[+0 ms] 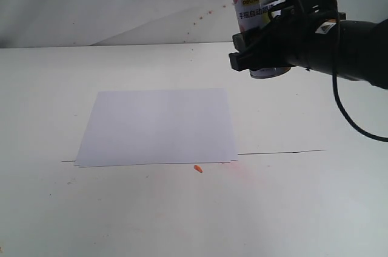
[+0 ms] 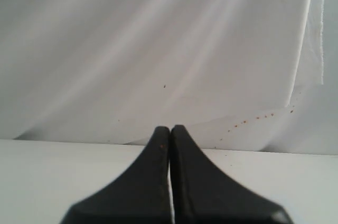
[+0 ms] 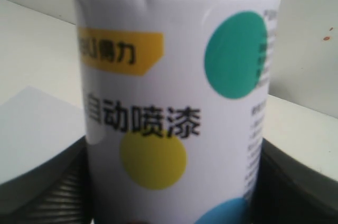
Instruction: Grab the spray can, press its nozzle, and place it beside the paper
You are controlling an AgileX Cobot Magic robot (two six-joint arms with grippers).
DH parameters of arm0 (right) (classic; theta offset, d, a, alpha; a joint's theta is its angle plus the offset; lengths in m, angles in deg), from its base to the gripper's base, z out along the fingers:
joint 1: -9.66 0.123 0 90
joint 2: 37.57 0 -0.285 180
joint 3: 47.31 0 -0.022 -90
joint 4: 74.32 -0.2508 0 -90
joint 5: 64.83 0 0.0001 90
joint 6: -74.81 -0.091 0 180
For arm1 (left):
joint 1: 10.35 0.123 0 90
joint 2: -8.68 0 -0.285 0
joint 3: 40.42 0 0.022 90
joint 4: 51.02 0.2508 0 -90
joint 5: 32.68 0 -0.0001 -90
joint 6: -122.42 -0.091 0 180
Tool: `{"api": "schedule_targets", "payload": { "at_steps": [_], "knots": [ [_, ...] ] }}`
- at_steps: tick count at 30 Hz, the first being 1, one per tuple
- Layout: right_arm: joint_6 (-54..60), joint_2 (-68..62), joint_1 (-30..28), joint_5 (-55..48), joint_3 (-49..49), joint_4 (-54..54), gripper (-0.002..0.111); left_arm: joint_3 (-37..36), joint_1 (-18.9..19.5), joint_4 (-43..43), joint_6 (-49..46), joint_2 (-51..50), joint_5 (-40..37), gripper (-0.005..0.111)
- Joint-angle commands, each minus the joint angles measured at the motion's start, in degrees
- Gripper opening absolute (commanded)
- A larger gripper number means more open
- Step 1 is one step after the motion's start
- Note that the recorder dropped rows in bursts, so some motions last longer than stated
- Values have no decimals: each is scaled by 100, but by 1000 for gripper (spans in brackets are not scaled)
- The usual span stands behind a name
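Your right gripper (image 1: 265, 48) is clamped around the spray can (image 1: 250, 3), holding it upright, clear of the table (image 1: 315, 208). Pick-up is complete. The nozzle is cut off at the frame edge, so pressing probably remains; you cannot confirm it here. The paper (image 1: 157, 126) lies below the gripper, toward the left arm's side; placement beside it is not yet done. The left gripper (image 2: 170, 137) is closed, empty.

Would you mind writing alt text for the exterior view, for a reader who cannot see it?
The right gripper grips the spray can near the view's upper right, apparently lifted clear of the white table, its top cut off by the frame. The paper lies flat mid-table, with a small orange scrap by its near edge.
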Motion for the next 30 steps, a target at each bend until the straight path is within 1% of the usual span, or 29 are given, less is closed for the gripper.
{"api": "schedule_targets", "payload": {
  "at_steps": [1, 6, 11, 24, 30],
  "knots": [
    [-88, 104, 13, 197, -18, 41, 0, -39, -20, 341, 333, 12, -264, 0],
    [-87, 104, 13, 60, -18, 41, 0, -39, -20, 639, 344, 12, -202, 0],
    [-87, 104, 13, -87, -18, 31, 0, -39, -20, 624, 344, 12, -202, 0],
    [-76, 128, 13, 122, -18, 88, 0, -39, -20, 623, 344, 12, -191, 0],
    [-65, 128, 13, 157, -18, 296, 0, -39, -20, 623, 344, 12, -191, 0]
  ]
}}
